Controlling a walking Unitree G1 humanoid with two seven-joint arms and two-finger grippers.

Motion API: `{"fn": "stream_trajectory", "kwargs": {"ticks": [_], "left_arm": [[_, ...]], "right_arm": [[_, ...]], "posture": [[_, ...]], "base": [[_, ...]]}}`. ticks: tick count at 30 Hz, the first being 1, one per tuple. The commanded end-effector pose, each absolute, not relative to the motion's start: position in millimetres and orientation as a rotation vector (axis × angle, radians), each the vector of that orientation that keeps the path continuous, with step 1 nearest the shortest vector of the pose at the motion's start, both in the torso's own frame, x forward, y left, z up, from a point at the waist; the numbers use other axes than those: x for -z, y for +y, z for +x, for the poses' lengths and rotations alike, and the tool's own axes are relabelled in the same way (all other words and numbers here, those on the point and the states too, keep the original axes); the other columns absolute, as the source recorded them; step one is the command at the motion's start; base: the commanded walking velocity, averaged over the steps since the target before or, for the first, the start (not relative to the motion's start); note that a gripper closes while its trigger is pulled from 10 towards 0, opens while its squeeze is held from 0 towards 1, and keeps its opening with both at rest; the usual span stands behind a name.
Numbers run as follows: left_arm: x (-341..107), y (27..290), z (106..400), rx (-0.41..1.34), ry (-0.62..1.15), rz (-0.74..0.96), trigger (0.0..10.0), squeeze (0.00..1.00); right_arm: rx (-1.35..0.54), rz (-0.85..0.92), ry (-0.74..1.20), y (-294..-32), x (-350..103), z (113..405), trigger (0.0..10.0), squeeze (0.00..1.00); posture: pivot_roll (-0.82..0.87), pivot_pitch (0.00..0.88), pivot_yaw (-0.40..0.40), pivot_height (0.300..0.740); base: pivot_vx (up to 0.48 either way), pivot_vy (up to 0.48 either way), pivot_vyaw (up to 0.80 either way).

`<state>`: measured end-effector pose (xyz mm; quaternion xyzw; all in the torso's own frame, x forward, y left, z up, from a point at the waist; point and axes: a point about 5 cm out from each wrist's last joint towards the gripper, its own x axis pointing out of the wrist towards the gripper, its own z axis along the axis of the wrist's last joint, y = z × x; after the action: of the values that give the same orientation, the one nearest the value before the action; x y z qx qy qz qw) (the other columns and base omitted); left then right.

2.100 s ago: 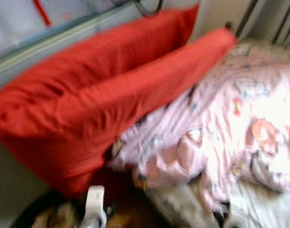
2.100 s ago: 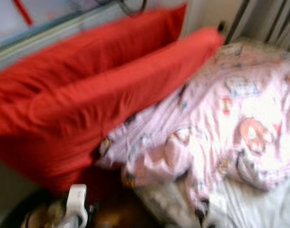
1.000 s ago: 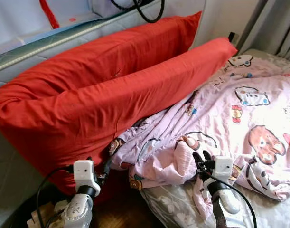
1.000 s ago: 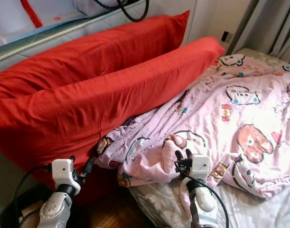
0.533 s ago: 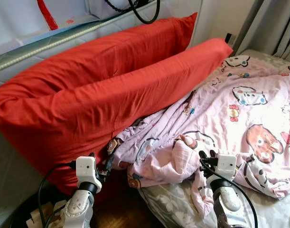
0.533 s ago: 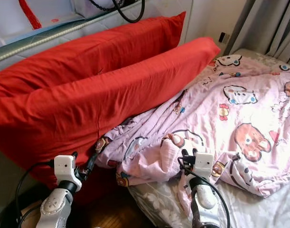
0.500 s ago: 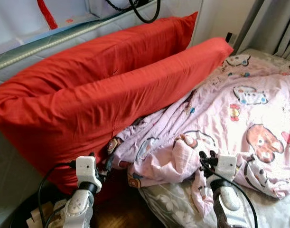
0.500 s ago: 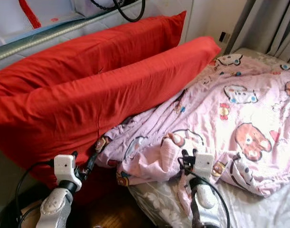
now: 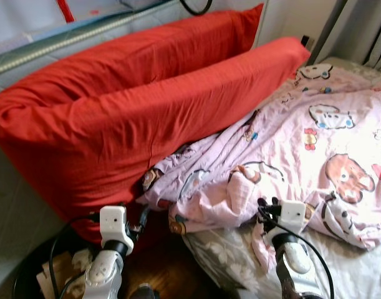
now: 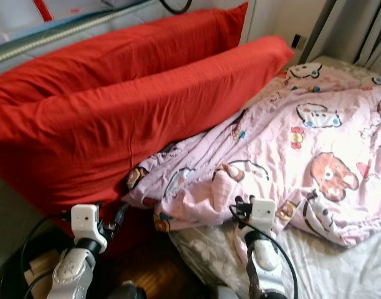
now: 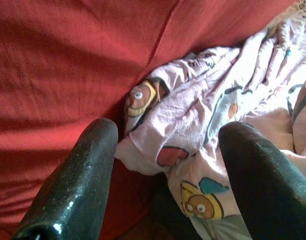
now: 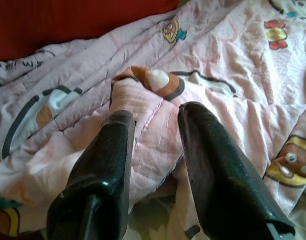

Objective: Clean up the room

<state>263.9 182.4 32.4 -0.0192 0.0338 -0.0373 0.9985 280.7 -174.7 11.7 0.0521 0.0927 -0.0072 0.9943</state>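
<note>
A rumpled pink cartoon-print blanket [image 9: 327,124] lies across the bed, its near edge bunched into a fold [image 12: 142,95]. One big red cushion [image 9: 153,93], folded double, leans against the wall at its left side. My right gripper [image 9: 265,204] is at the blanket's near edge. Its fingers [image 12: 117,145] are close together on the bunched fold, and a strip of cloth hangs below the wrist. My left gripper [image 9: 142,217] is low between the red cushion and the blanket's corner [image 11: 163,125], open with nothing in it.
Grey floral bed sheet [image 9: 224,255] shows under the blanket's edge. A dark round bin [image 9: 43,277] with scraps sits on the wooden floor [image 9: 162,268] at the lower left. Grey curtains [image 9: 365,25] hang at the back right.
The blur of two seconds ago is gone and the view has tilted down slightly. Both arms have come up into view; since then they hold their places by the blanket.
</note>
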Motion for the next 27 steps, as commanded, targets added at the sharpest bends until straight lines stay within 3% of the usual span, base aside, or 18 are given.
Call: {"fn": "stream_trajectory", "kwargs": {"ticks": [1,27], "left_arm": [[-29,182,261,0.07,0.091,-0.049,10.0,0.0],[-29,177,262,0.086,0.099,-0.058,10.0,0.0]], "right_arm": [[0.008,0.114,0.189,-173,-9,277,10.0,0.0],[-0.031,0.131,0.3,-161,6,272,10.0,0.0]], "posture": [[0.07,0.203,-0.006,0.646],[0.07,0.209,-0.005,0.646]], "base": [[0.0,0.0,0.0],[0.0,0.0,0.0]]}}
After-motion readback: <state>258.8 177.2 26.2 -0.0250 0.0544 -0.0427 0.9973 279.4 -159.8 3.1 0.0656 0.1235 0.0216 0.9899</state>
